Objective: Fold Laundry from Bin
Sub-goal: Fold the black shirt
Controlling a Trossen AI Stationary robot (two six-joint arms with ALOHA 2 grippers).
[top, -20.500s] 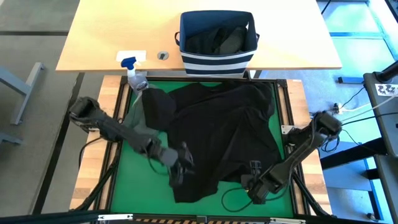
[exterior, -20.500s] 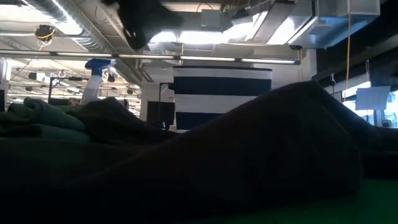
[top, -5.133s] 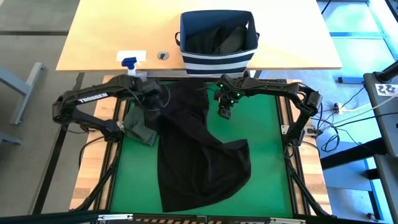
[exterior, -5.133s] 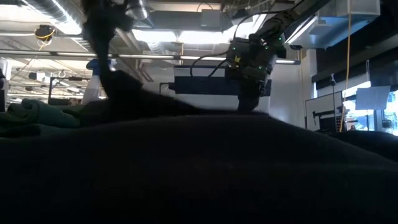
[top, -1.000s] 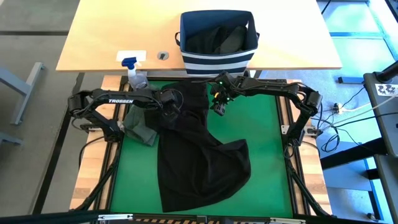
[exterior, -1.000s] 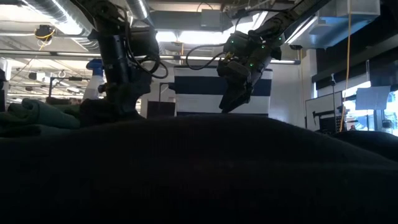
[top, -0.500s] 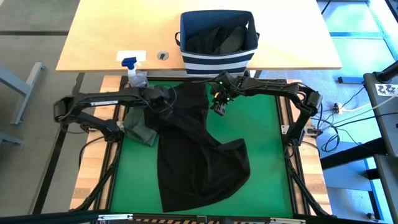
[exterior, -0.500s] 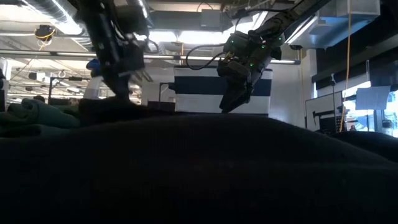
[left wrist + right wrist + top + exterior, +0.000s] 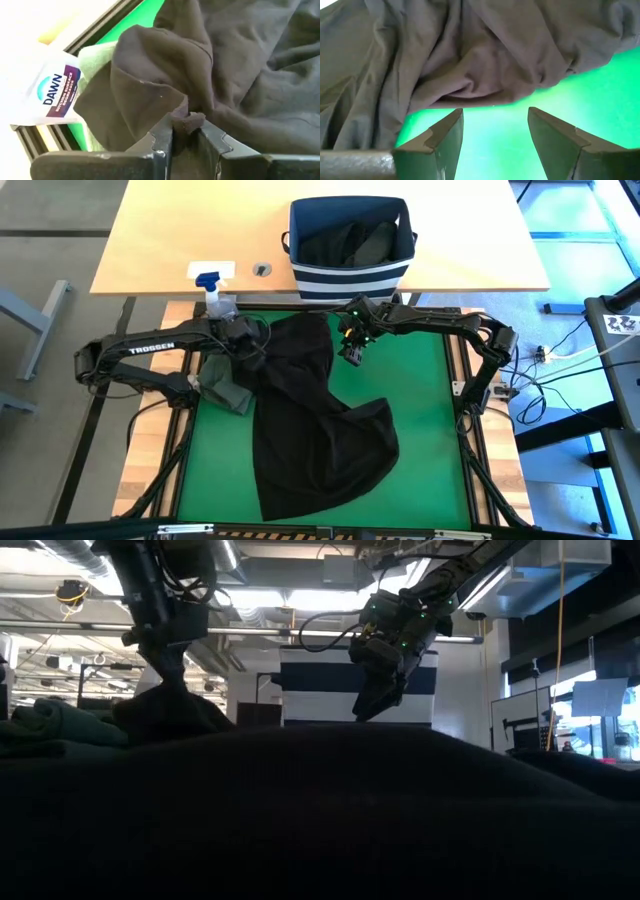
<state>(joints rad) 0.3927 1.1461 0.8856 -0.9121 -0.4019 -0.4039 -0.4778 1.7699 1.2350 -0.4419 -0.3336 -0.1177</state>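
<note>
The left gripper (image 9: pixel 244 332) is clamped on a small bunched fold of the black soft cloth garment (image 9: pixel 318 430), at its far-left corner over the green mat (image 9: pixel 428 410); the left wrist view shows the two fingers pressed onto a thin nub of fabric (image 9: pixel 186 121). The right gripper (image 9: pixel 350 350) hovers at the garment's far-right edge with its jaws spread and nothing between them, bare green showing in the gap in its own wrist view. The garment lies as a crumpled strip running from the far middle of the mat toward the near middle. The navy fabric bin with white stripes (image 9: pixel 349 278) stands on the wooden table (image 9: pixel 160 240) just beyond the mat, with more dark laundry (image 9: pixel 350 243) inside.

The pinch looks shallow, so I judge that a pull could strip the fold out of the fingers, dropping the corner back into a heap. With only one corner held, a lift could also drag the cloth over the dark olive green garment (image 9: pixel 226 387) beside it at the left, or nudge the clear spray bottle with a blue nozzle (image 9: pixel 216 298) close by.

The high view gives the garment's whole layout and the bin's contents; the left wrist view alone shows how little cloth is caught and the bottle's label (image 9: pixel 56 91). The low view shows the left gripper raised with cloth (image 9: pixel 165 705) hanging from it, but otherwise mostly a dark mound.
</note>
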